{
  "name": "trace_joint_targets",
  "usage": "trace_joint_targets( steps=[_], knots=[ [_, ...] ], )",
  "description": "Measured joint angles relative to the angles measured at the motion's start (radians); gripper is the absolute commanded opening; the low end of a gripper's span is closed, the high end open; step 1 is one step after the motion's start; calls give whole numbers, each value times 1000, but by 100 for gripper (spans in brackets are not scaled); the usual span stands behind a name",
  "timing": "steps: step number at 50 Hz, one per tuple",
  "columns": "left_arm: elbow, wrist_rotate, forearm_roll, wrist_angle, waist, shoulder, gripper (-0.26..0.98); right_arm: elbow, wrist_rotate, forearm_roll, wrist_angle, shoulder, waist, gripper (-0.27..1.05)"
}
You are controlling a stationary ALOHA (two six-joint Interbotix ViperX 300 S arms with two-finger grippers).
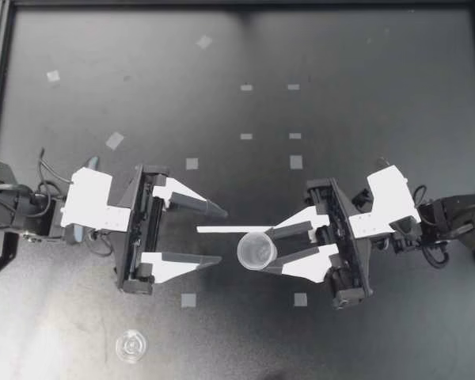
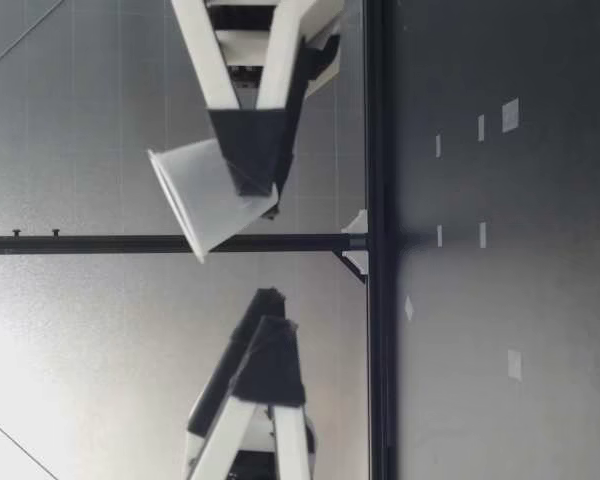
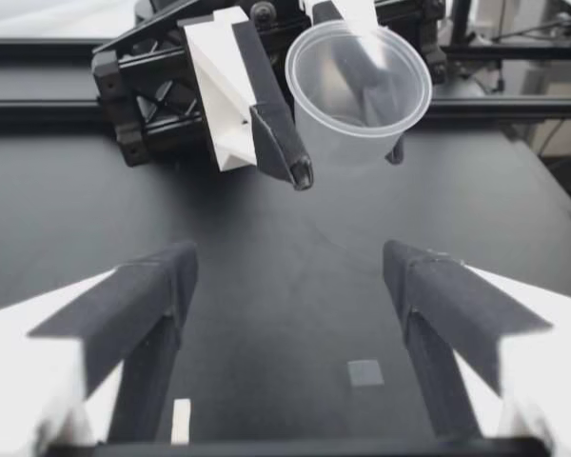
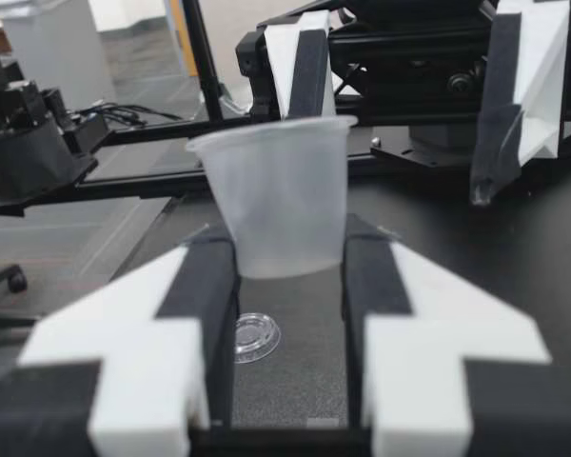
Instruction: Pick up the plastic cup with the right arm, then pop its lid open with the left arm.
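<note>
My right gripper is shut on a clear plastic cup, gripping its lower body from two sides. The cup hangs well above the table, its mouth tipped toward my left arm. My left gripper stands open just short of the cup, with nothing between its fingers. From the left wrist, the cup is ahead of and above the open fingers. In the right wrist view the cup sits between the dark pads, with my left gripper's frame behind it.
A clear round lid lies on the black table near the front left, also seen as the lid beneath the cup. A thin white strip lies between the grippers. Small tape squares dot the table.
</note>
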State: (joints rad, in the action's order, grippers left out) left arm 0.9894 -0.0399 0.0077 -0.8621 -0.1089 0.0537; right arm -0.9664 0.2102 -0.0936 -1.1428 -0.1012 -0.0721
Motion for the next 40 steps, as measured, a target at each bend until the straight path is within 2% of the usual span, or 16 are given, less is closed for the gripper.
trace_joint_targets(
  steps=[40],
  knots=[
    [0,2,-2,3,0,-2,71,0,0,0,17,-2,0,24]
  ],
)
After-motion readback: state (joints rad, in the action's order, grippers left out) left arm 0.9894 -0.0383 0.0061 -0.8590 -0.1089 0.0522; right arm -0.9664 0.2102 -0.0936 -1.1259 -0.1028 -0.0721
